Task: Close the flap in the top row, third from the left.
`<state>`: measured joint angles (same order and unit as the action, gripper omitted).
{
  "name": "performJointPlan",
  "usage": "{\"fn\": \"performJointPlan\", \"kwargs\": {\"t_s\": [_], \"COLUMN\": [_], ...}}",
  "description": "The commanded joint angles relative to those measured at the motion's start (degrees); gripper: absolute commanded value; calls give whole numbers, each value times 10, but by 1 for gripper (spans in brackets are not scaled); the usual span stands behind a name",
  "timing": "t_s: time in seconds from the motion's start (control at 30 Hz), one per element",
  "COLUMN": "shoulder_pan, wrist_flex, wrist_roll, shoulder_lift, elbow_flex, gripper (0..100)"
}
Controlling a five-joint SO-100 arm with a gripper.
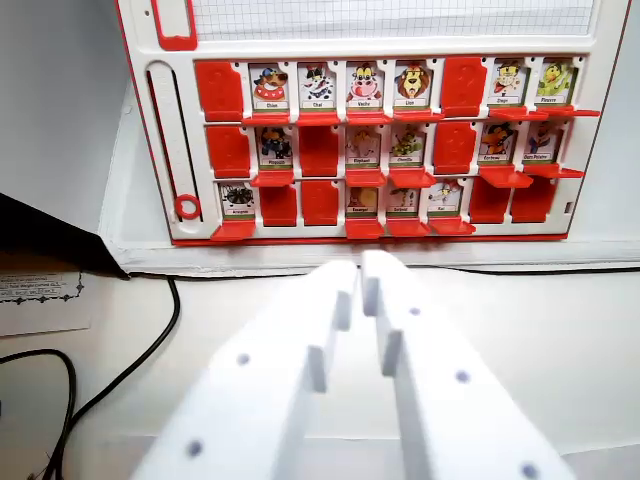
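Observation:
A red-and-white flap board (pixel 190 150) stands upright at the back of the wrist view. In its top row the first flap (pixel 218 88) is down and plain red. Beside it come open picture flaps: a dog card (pixel 269 88), then a cat card labelled Chat (pixel 317 88), third from the wrist view's left, then a cow (pixel 364 86) and a lion (pixel 411 86). My white gripper (pixel 358 272) fills the lower middle, well in front of and below the board, touching nothing. Its fingers lie almost together with nothing between them.
The board's two lower rows mix open picture flaps and plain red closed ones. A black cable (pixel 150 350) curls over the white table at the left. A printed paper (pixel 40 300) lies at the left edge beside a dark object (pixel 40 230).

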<state>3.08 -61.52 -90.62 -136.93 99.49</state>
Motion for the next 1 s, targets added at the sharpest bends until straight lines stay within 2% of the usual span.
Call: {"fn": "performJointPlan", "kwargs": {"t_s": [0.0, 0.5, 0.97], "shoulder_pan": [3, -11, -18], "wrist_flex": [63, 283, 415], "wrist_roll": [-11, -29, -27], "shoulder_lift": [-5, 78, 279], "elbow_flex": [26, 156, 114], "gripper": [0, 0, 0]}}
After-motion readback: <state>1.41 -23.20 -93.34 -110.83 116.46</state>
